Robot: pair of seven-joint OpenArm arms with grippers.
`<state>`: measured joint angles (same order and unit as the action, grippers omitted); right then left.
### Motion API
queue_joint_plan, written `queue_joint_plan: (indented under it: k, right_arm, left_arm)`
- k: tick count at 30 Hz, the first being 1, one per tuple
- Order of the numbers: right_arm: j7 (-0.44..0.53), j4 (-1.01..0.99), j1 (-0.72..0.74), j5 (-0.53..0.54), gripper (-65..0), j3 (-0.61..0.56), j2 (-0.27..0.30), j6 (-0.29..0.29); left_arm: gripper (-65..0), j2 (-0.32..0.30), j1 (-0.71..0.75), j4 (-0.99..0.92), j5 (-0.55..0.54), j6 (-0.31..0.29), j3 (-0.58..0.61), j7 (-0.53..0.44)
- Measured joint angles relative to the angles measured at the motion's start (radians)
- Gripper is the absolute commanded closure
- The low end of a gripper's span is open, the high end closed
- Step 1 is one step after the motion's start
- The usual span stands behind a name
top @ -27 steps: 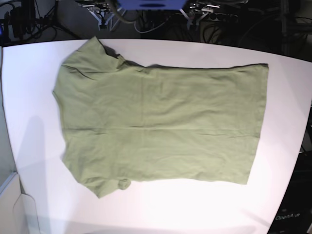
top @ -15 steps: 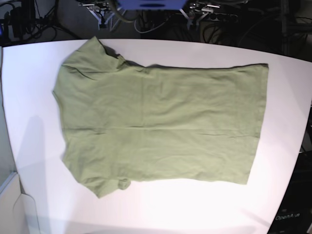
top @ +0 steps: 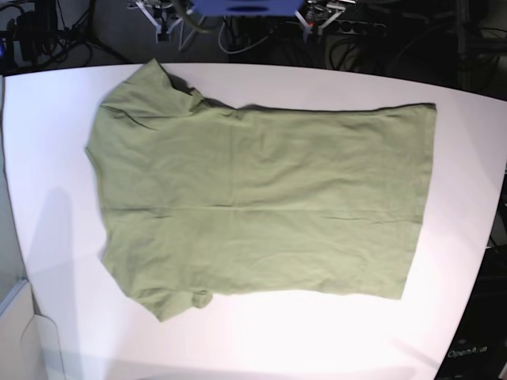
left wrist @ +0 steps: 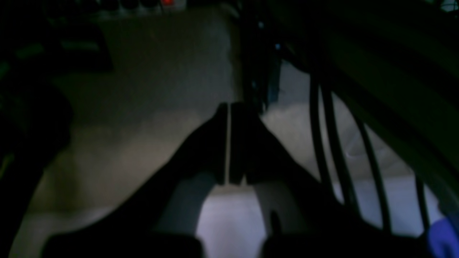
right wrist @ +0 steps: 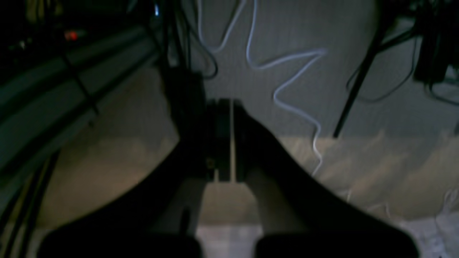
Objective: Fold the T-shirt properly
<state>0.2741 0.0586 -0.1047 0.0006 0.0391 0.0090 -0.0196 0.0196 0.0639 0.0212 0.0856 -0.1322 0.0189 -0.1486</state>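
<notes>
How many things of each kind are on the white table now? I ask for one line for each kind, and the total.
Green T-shirt: 1, spread flat on the white table
Other things on the table: 0
Total: 1

You've got a bright white table [top: 475,134], dark cluttered cables [top: 348,39] behind it, and a dim floor [right wrist: 358,172] with a loose white cord [right wrist: 287,86].
</notes>
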Motion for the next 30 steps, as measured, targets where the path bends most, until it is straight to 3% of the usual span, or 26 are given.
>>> queue_joint_plan:
  k: [6,10,23,30]
  right_arm:
    - [0.213,0.002,-0.080,0.000,0.0,0.000,-0.001,0.000]
    - [0.389,0.008,-0.125,-0.001,0.0,-0.005,0.000,0.000]
    - [0.858,0.005,-0.291,-0.012,0.0,-0.007,0.042,0.001]
    - [1.026,0.003,-0.345,-0.008,0.0,-0.002,0.069,0.000]
  left_arm:
    - [-0.7,-0.005,0.081,0.002,-0.014,0.004,0.001,-0.326]
    - [-0.7,-0.023,0.126,-0.002,-0.038,-0.002,-0.019,-0.490]
    - [-0.7,-0.085,0.287,-0.006,-0.073,-0.003,-0.047,-0.920]
    - [-0.7,-0.086,0.354,-0.006,-0.161,-0.003,-0.047,-1.136]
